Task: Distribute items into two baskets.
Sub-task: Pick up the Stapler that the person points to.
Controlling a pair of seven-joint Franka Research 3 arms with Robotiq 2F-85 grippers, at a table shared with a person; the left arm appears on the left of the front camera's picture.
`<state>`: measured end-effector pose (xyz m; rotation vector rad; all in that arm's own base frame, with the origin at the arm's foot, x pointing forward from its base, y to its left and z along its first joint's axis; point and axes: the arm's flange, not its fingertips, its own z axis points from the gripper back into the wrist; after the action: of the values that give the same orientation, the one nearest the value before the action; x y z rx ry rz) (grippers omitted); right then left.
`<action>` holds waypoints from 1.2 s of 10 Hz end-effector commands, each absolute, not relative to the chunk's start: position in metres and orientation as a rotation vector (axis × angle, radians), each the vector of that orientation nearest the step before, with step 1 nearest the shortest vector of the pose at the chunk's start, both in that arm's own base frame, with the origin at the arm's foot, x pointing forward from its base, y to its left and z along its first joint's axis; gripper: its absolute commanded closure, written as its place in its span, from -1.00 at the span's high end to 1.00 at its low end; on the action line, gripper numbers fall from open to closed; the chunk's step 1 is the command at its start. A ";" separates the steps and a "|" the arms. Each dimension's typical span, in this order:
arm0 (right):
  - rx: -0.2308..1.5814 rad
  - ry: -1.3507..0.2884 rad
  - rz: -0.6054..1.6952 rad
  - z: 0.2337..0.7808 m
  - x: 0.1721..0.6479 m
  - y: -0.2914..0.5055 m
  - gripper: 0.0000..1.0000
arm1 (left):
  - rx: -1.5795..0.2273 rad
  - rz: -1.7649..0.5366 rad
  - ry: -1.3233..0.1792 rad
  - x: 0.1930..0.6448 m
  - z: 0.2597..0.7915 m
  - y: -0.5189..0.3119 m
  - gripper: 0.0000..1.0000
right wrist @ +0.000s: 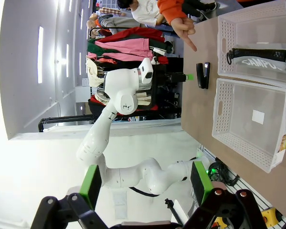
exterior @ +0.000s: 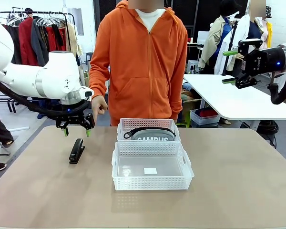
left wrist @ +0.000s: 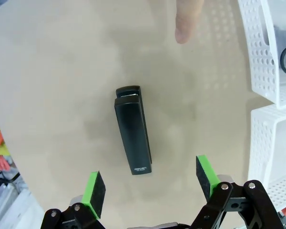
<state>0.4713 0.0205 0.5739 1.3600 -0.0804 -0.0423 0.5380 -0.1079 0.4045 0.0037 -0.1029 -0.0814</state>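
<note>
I take the nearer translucent white lattice-walled plastic basket (exterior: 152, 182) as my landmark. It holds nothing but a small white sticker on its floor, blank as far as I can tell. Its twin, the far basket (exterior: 148, 120), sits right behind it and already holds the grey zip pencil case with the black edge (exterior: 153, 137), whose white lettering reads "CAMPUS".

The small black stapler (left wrist: 133, 131) lies flat on the bench (exterior: 229, 191), left of the near basket and clear of it. My left gripper (left wrist: 150, 180) hovers over it, jaws spread wide and holding nothing. My right gripper (exterior: 229, 67) hangs high, far right of the basket, released and empty as well.

I judge the stapler rigid, compact and fairly dense, with smooth, probably slick sides. I would pinch it across its narrow width at mid-length, not top to base, since the hinged arm could give under the squeeze. There is small white print on one end of the stapler, too fine for me to read.
</note>
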 end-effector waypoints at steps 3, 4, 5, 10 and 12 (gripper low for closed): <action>1.359 -0.087 -0.037 0.577 0.470 0.020 1.00 | 0.124 -0.079 -0.065 0.550 0.384 -0.113 1.00; 1.359 -0.087 -0.037 0.577 0.470 0.020 1.00 | 0.122 -0.063 -0.058 0.555 0.376 -0.110 1.00; 1.359 -0.087 -0.037 0.577 0.470 0.020 1.00 | 0.108 -0.055 -0.045 0.557 0.369 -0.110 1.00; 1.359 -0.087 -0.037 0.577 0.470 0.020 1.00 | 0.072 -0.041 0.021 0.570 0.342 -0.099 0.60; 1.359 -0.087 -0.037 0.577 0.470 0.020 1.00 | 0.058 -0.034 0.021 0.571 0.342 -0.097 -0.20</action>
<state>0.4713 0.0205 0.5739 1.3600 -0.0805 -0.0422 0.5657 -0.1002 0.3364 0.0797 0.0117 -0.0388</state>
